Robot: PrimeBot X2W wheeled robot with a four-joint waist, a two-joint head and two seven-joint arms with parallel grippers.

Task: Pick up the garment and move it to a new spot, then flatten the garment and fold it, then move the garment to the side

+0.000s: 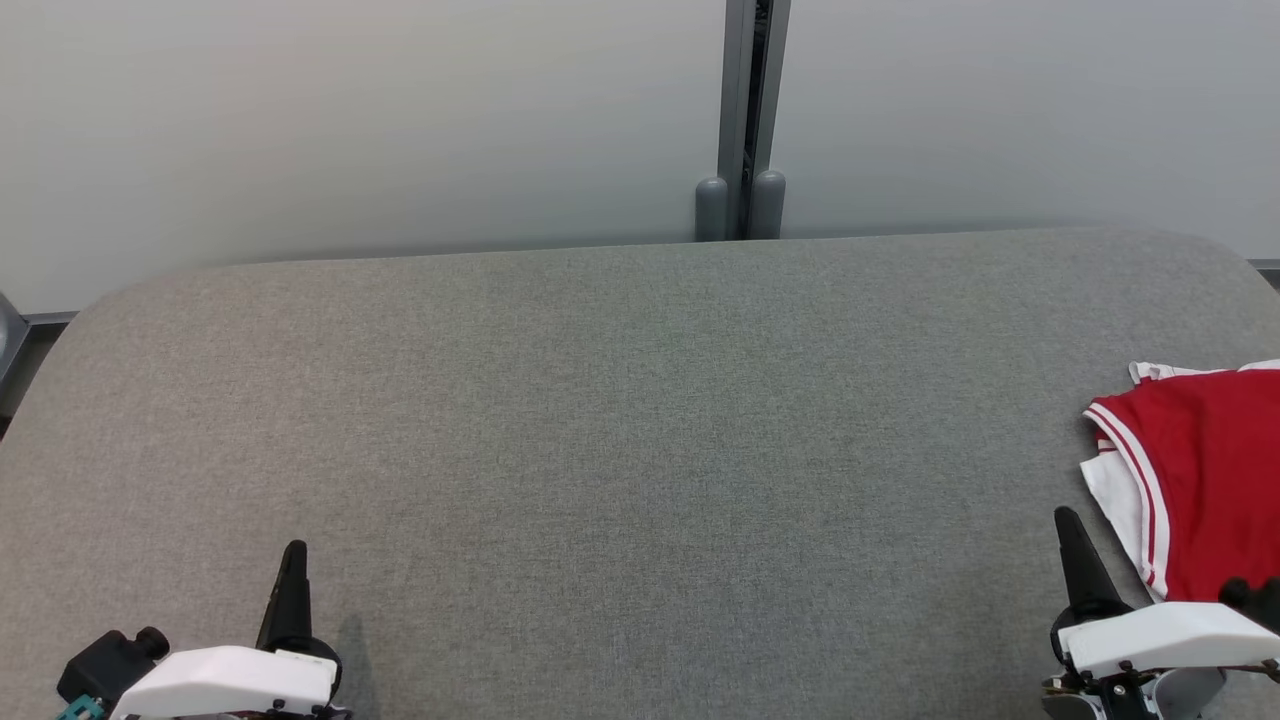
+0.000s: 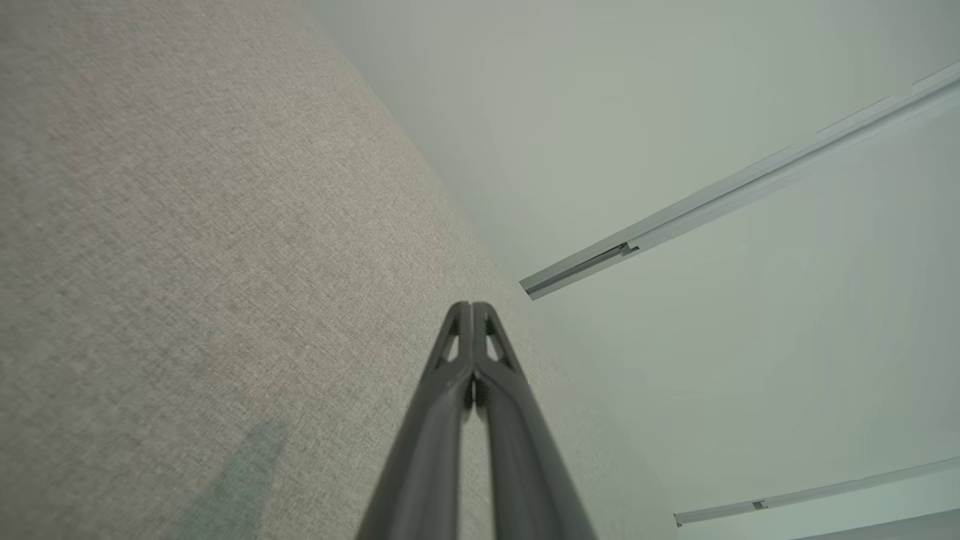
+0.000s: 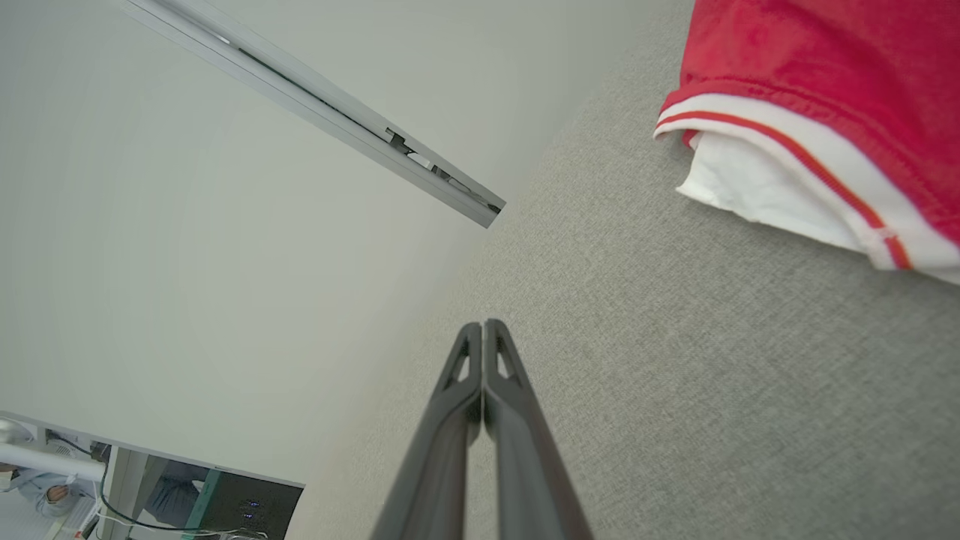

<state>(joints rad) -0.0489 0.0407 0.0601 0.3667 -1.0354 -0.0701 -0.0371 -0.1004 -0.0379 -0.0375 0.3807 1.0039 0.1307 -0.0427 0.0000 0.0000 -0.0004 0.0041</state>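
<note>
We take this for a robot laboratory or test bay in an office-like building, not a home. We stand at a broad table padded in grey woven fabric with rounded corners. It is set against plain, pale grey-green partition panels joined by a narrow grey metal post. Beyond the panel's edge, in the right wrist view, we glimpse a dark equipment box with small blue lights, a loose black cable and a person in pale clothing.
</note>
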